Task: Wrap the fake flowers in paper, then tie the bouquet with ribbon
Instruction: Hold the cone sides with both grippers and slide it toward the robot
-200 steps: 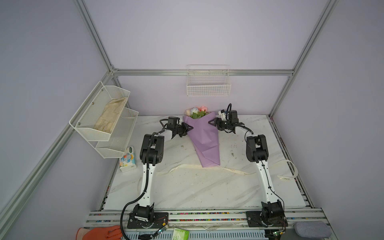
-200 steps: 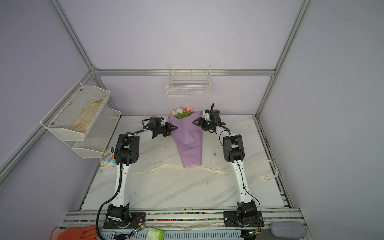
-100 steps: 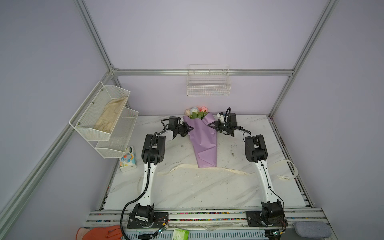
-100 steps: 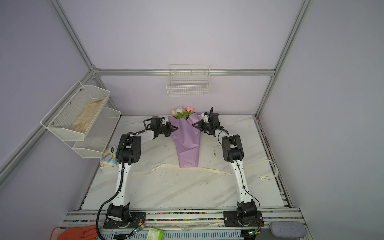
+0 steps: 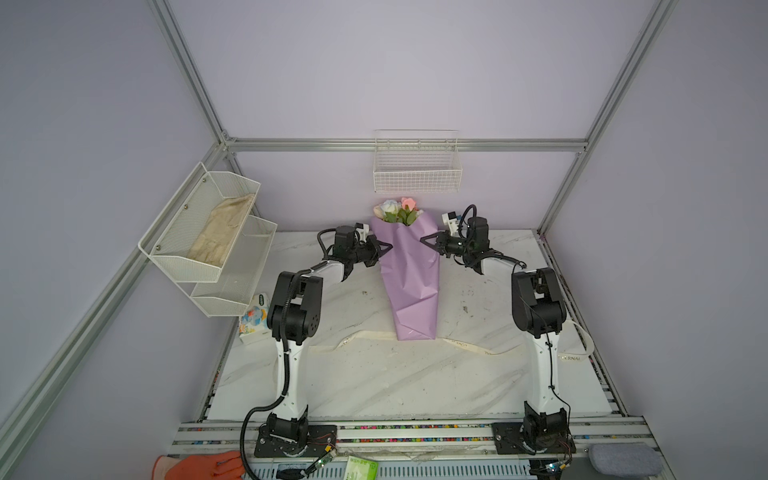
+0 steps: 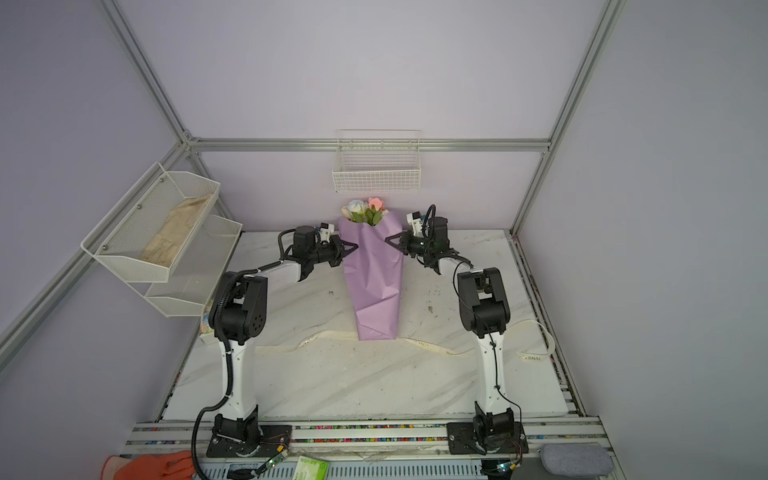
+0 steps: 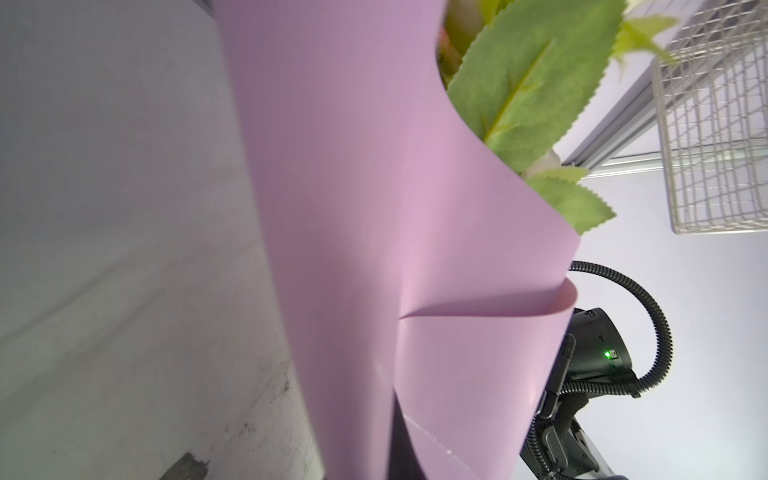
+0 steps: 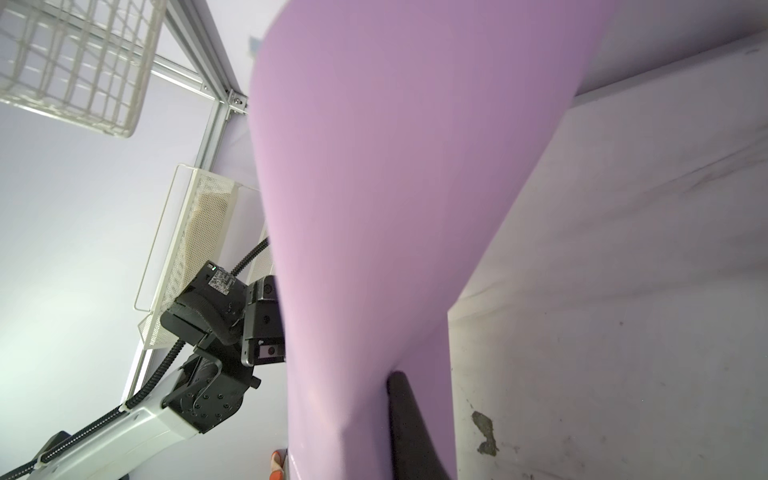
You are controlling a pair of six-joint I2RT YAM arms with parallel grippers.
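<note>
The bouquet of fake flowers is held over the marble table in a lilac paper sheath. Its roses point at the back wall. My left gripper is shut at the sheath's left edge, with the tip on the paper. From the other side my right gripper is shut on the right edge. In the right wrist view one dark finger presses into a fold of paper. In the left wrist view the lilac paper hides my jaws and green leaves stick out.
A cream printed ribbon lies across the table under the bouquet's near end and loops toward the right edge. A wire basket hangs on the back wall. A mesh shelf holding cloth is at the left, with a tissue pack below it.
Both grippers have gone from open to shut at the paper's two side edges. The arms have moved up.
</note>
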